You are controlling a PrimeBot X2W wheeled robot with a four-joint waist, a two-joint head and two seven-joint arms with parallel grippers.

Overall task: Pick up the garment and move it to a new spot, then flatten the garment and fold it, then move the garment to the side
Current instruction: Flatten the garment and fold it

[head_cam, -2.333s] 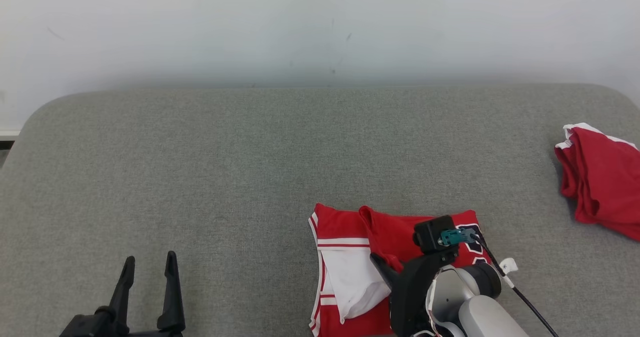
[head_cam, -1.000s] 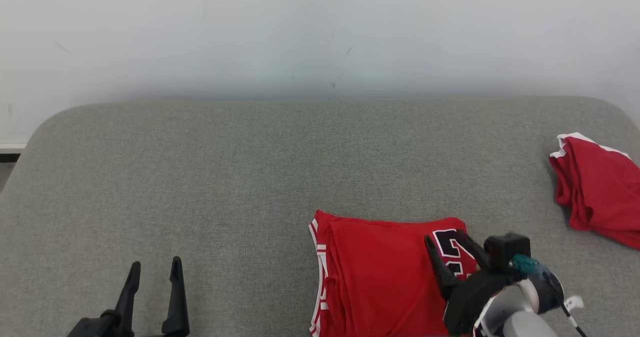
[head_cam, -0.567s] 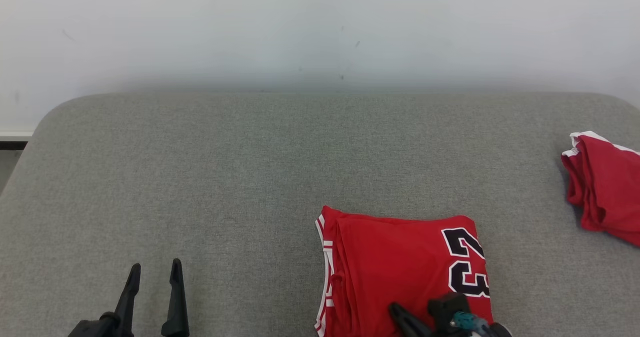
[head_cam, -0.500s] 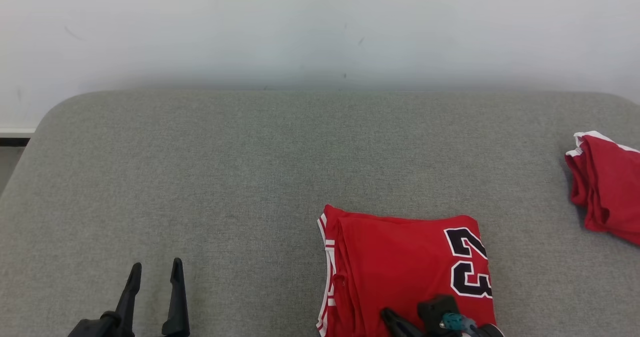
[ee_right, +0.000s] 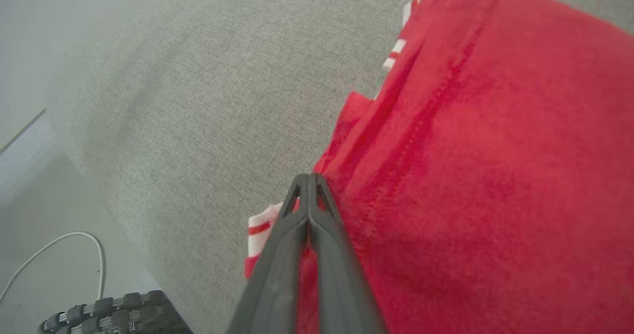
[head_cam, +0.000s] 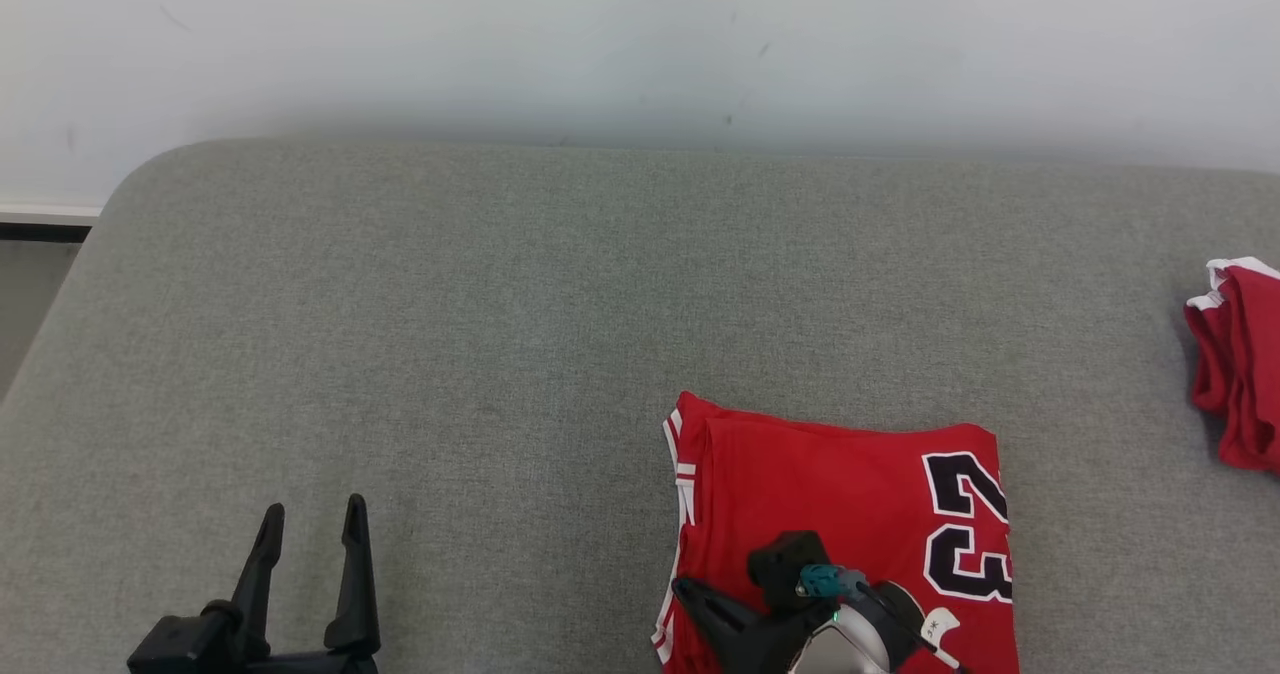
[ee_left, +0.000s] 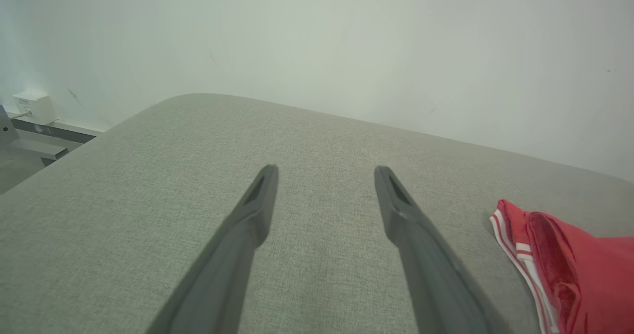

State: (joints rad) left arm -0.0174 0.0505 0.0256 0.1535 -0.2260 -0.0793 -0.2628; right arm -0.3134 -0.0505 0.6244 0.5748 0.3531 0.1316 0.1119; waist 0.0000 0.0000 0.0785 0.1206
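The red jersey (head_cam: 840, 494) lies folded; moving it aside is left, I reckon. My right pincer (ee_right: 308, 176) is closed at its near-left corner, grip unclear; my left pincer (head_cam: 312, 514) gapes empty.

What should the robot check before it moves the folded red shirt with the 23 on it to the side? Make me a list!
1. Shirt folded: ok. It lies as a neat rectangle with the 23 on top.
2. Right gripper shut: ok. Its fingers are pressed together at the shirt's near left edge.
3. Cloth really pinched between those fingers: cannot tell. The tips sit right at the hem.
4. Left gripper out of the way: ok. It is open over the grey cushion, apart from the shirt.
5. Room to the side: ok on the left. On the right, another red garment lies at the cushion's edge.
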